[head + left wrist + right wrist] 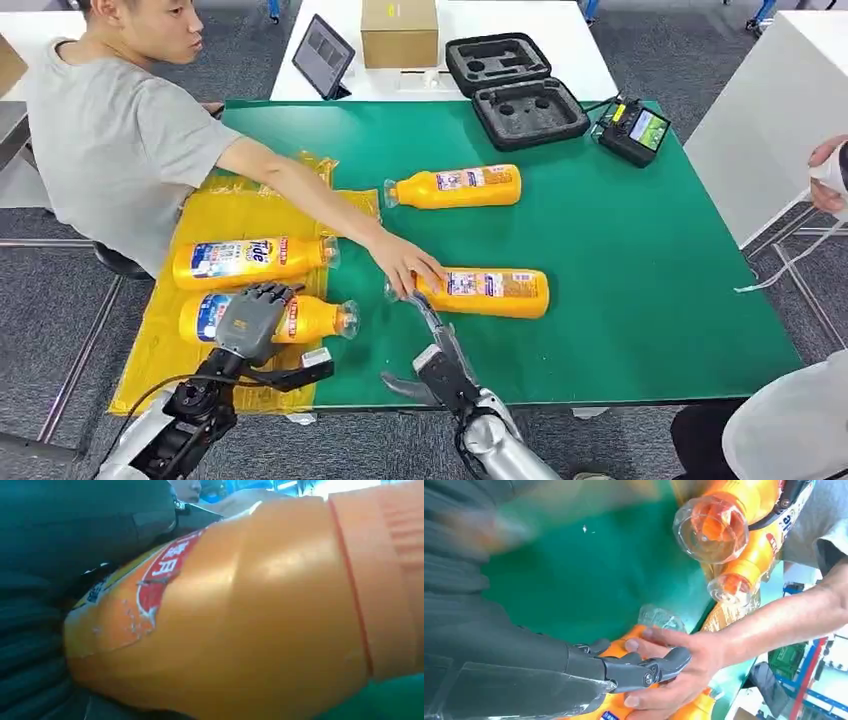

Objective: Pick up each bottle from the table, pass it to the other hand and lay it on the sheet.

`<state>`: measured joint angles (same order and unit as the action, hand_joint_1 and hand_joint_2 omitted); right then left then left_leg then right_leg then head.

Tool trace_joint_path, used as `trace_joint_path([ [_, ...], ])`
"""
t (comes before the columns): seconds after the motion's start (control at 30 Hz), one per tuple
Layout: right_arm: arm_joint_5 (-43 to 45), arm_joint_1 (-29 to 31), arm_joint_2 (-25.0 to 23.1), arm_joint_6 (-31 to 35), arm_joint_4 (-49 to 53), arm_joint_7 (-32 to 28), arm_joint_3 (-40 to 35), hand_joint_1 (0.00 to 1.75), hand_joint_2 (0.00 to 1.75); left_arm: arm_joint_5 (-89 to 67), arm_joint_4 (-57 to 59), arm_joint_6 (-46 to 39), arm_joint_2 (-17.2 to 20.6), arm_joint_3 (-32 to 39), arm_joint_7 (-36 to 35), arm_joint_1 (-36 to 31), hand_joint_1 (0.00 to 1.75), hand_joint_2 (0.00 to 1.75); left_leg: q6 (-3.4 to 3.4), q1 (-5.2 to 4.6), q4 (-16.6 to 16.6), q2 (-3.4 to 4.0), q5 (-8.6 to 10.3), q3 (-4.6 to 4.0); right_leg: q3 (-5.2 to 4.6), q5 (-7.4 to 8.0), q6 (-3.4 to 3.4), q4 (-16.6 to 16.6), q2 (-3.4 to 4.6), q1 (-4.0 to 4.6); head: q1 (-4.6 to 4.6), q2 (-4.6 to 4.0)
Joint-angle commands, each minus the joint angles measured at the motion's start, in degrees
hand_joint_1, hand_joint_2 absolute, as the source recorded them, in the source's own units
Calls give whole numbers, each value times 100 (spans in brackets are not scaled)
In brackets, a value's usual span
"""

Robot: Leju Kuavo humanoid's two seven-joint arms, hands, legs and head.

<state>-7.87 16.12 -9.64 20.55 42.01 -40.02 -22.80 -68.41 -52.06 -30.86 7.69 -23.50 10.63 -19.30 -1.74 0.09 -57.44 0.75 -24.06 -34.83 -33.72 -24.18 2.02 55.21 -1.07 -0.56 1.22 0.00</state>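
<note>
Two orange bottles lie on the yellow sheet [165,340] at the table's left. My left hand [250,320] grips the nearer bottle [315,319], its fingers curled over the body; that bottle [240,625] looms close in the left wrist view. The other bottle [250,260] lies just behind it. On the green table a third bottle [495,292] lies near the front, with a person's hand [405,268] on its neck. My right hand [435,352] is open, fingers stretched toward that neck and close to the person's hand [674,677]. A fourth bottle [455,187] lies mid-table.
At the back stand a tablet [322,55], a cardboard box [399,30], an open black foam case [515,88] and a small device with a screen [633,130]. The person leans in from the left. Another person's sleeve [790,425] is at the front right.
</note>
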Motion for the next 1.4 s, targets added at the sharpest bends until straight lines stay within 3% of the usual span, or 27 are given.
trace_joint_path([
  [0.03, -29, -195, 192, 54, 163, 2, 227, 0, 175, -341, 536, 165, 20, -187, -150, 193, 175, 175, 10, 1, 12, 8, -8, 39, 33, -4, -7, -9, 23, -1, 2, 0],
  [0.97, -48, -54, 183, 9, -153, 2, 246, 0, 175, -549, 544, 746, -53, -68, -313, 186, 169, 175, 14, 0, 13, 7, -5, 88, 82, 0, -8, -6, 22, -2, 0, 0],
  [1.0, -58, -67, 192, 17, -148, 2, 238, 0, 175, -553, 557, 801, -53, -61, -310, 192, 154, 175, 17, 0, 14, 10, -5, 88, 80, 2, -10, -7, 28, -2, 0, 0],
  [1.03, -57, -72, 198, 22, -148, 2, 240, 0, 175, -550, 564, 841, -51, -60, -301, 192, 106, 175, 13, -1, 12, 6, -5, 88, 83, -1, -6, -5, 18, -3, 0, 0],
  [1.07, -63, -85, 218, 17, -143, 2, 232, 0, 175, -549, 563, 889, -40, -57, -291, 195, 47, 175, 16, 0, 14, 10, -5, 89, 82, 1, -9, -8, 26, -2, 0, 0],
  [1.17, -79, -95, 239, 37, -112, 2, 217, 0, 175, -548, 525, 991, -1, -47, -265, 189, 17, 175, 17, 1, 16, 7, -4, 91, 84, 2, -10, -10, 26, -2, 0, 0],
  [1.23, -74, -64, 230, 31, -120, 2, 223, 0, 175, -525, 510, 1112, 53, -19, -256, 182, 26, 175, 16, 1, 14, 4, -4, 89, 84, 2, -9, -7, 25, -2, 0, 0],
  [1.4, -71, -40, 219, 45, -155, 2, 242, 0, 175, -524, 502, 1140, 68, -6, -255, 190, 23, 175, 17, -1, 14, 10, -2, 90, 84, 5, -10, -6, 31, -4, 2, 0],
])
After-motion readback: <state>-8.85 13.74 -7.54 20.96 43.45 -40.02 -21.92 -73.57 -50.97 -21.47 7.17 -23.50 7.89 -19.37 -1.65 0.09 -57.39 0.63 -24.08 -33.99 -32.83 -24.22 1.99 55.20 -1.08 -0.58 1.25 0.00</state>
